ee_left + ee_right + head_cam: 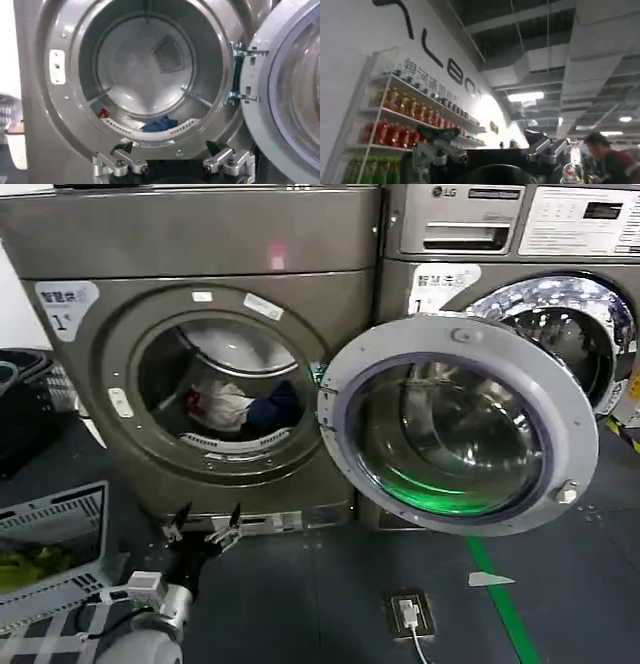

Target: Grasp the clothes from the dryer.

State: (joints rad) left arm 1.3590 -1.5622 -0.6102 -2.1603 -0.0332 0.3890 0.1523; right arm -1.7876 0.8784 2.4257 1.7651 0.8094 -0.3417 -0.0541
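Bronze-grey dryer [200, 354] stands with its door [460, 424] swung wide for access; clothes [235, 404] lie low in the drum; left gripper [205, 526], fingers spread, hangs below the opening, ready to reach. Right gripper [495, 150] points away, also spread.

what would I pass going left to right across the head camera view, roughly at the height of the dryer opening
black basket → dryer front panel → clothes inside the drum → open glass door → LG machine's chrome-rimmed porthole. The left gripper sits lower, below the opening.
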